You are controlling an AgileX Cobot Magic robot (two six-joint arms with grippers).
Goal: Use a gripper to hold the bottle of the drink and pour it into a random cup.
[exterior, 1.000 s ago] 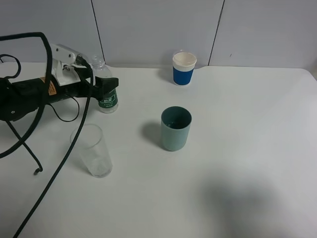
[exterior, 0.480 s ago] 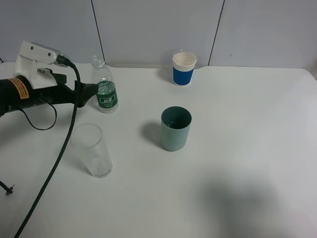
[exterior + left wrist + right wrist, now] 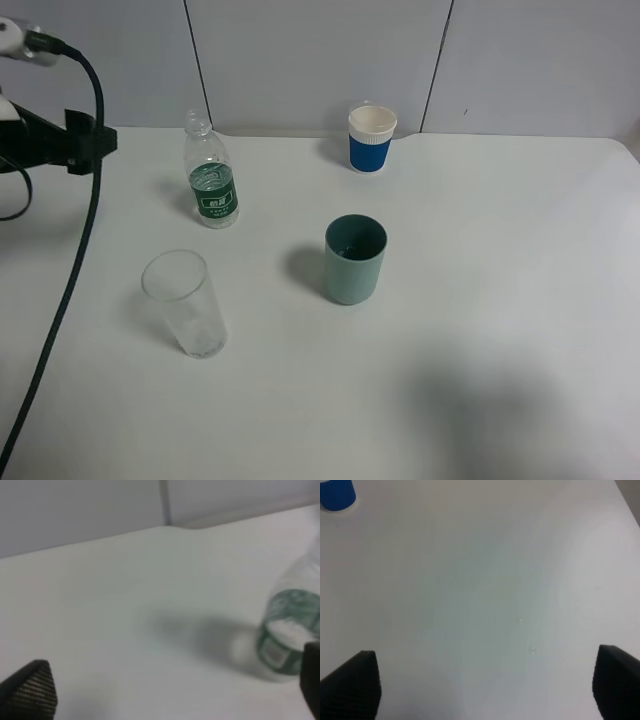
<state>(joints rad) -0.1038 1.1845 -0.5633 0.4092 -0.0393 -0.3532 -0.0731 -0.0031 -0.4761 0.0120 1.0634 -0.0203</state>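
The bottle of the drink, clear with a dark green label and no cap, stands upright at the back left of the table. It shows blurred in the left wrist view. The teal-green cup stands upright mid-table, well to the right of the bottle. My left gripper is at the far left, apart from the bottle; in its wrist view the jaws are wide open and empty. My right gripper is open and empty over bare table; it is out of the exterior view.
A clear tall glass stands in front of the bottle. A blue and white paper cup stands at the back by the wall, and shows in the right wrist view. A black cable trails down the left side.
My left gripper has drawn back to the left, away from the bottle it was around. The bottle stays standing in the same spot. The cups have not moved.
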